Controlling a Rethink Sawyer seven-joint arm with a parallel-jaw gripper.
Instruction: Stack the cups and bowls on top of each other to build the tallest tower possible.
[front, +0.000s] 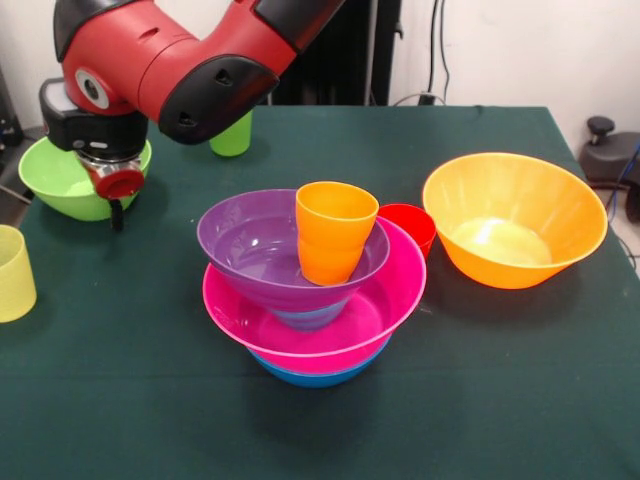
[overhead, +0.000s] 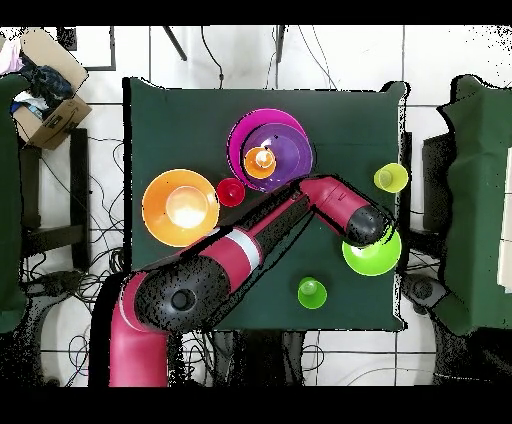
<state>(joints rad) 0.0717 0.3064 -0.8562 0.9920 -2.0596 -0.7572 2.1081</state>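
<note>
- Covering most of the scene, the dark green table (front: 520, 400) carries every item; its near edge is cut off in the front view
- The arm (front: 170, 60) enters from the top of the front view and ends over the lime green bowl (front: 60, 185); its upper links are cut off at the frame edge, and in the overhead view the arm hides much of that bowl
- The gripper (front: 117, 205) hangs at the near rim of the lime green bowl; only a red collar and a short dark tip show, so whether the jaws are open or closed cannot be told
- The orange bowl (front: 515, 220) stands alone and upright, well apart from the gripper
- The tower (front: 310, 290) sits mid-table, well apart from the gripper: pink bowl (front: 390, 300) resting in a blue bowl (front: 315, 377), of which only the underside shows; purple bowl (front: 250, 245) nested in the pink
- A bluish shape under the purple bowl is hard to identify
- The orange cup (front: 333, 232) stands tilted inside the purple bowl
- The red cup (front: 412, 225) is mostly hidden behind the pink rim
- The green cup (front: 232, 135) is partly hidden by the arm
- The pale yellow cup (front: 14, 272) is cut off at the picture edge
- No legible writing or labels
</note>
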